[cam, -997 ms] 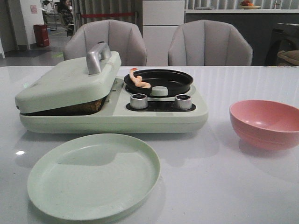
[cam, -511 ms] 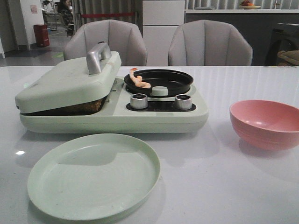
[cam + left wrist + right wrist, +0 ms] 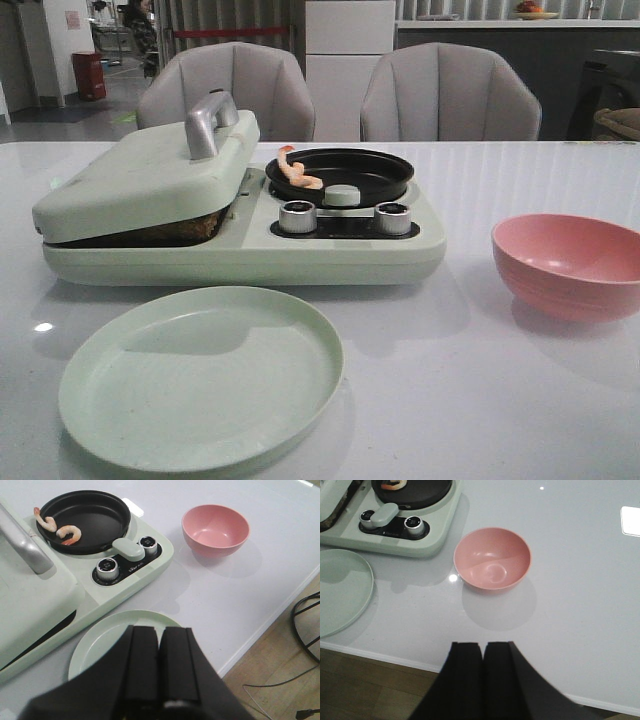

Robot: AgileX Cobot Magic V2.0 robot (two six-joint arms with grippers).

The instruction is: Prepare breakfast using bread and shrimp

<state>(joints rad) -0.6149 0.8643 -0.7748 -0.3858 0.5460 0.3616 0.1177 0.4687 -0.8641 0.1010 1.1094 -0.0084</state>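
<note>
Here a pale green breakfast maker (image 3: 240,250) sits on the white table (image 3: 480,400), its hinged lid (image 3: 140,180) with a silver handle (image 3: 208,122) tilted down over the left compartment, where a dark brown edge of the bread (image 3: 180,228) shows in the gap under the lid. On the machine's right side a round black pan (image 3: 345,172) holds the shrimp (image 3: 298,170), curled pinkish-orange against the pan's left rim; the left wrist view shows two curled pieces there (image 3: 57,526). Two silver knobs (image 3: 345,217) stand in front of the pan. A light green plate (image 3: 200,375) lies just in front of the machine, nearer the robot, and a pink bowl (image 3: 568,265) stands apart to the right. Two grey chairs (image 3: 340,90) are behind the table. Neither arm shows in the front view. The left gripper (image 3: 160,655) hangs above the near edge of the plate, its black fingers (image 3: 142,660) pressed together with nothing between them and touching nothing on the table. The right gripper (image 3: 482,672) hovers over the near table edge, short of the pink bowl, fingers (image 3: 467,675) likewise closed together on nothing. Both wrists look down and forward over the table from the robot's side.
</note>
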